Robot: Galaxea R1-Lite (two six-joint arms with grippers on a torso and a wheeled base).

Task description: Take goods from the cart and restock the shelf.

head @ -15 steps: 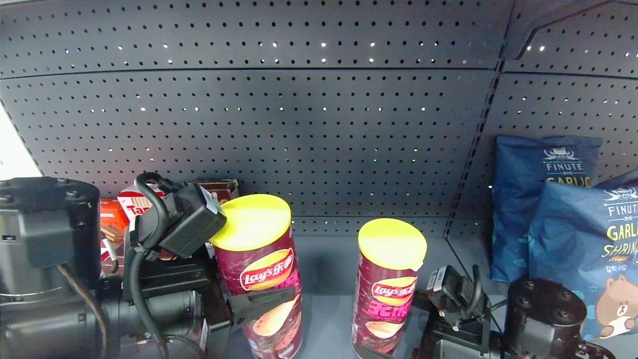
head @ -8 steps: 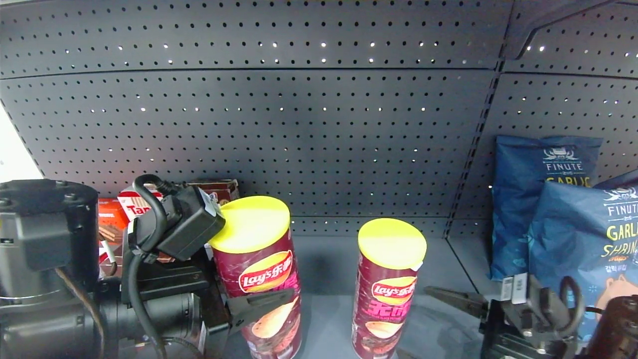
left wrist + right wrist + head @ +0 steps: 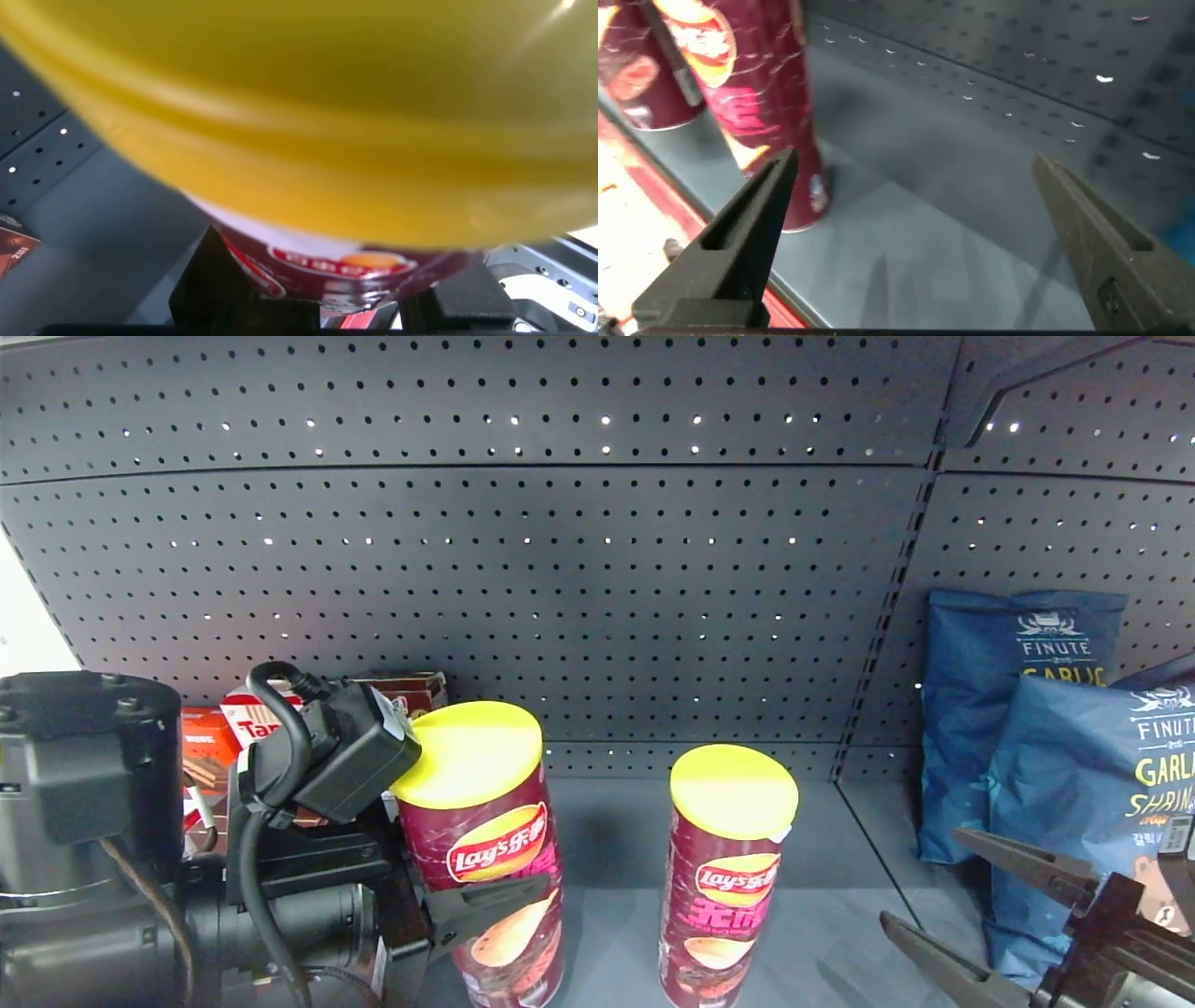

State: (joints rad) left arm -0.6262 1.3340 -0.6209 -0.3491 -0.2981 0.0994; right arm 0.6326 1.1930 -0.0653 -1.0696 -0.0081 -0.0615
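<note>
The left gripper (image 3: 485, 905) is clamped on a maroon cardboard chip can with a yellow plastic lid (image 3: 485, 845), just left of its free-standing twin can (image 3: 728, 877) on the grey metal shelf deck (image 3: 822, 933); the held can's base is hidden. The step looks best done by seating it flat, releasing, then backing straight out. Bare deck lies between the cans. Right of the twin, the right gripper (image 3: 921, 877) hangs spread wide, near blue foil snack bags (image 3: 1083, 775). Red wafer boxes (image 3: 224, 733) crowd well left of the twin.

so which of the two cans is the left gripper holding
The left can, beside the red boxes: the left gripper is clamped around its lower half. The right can stands free, with the open right gripper apart from it.
</note>
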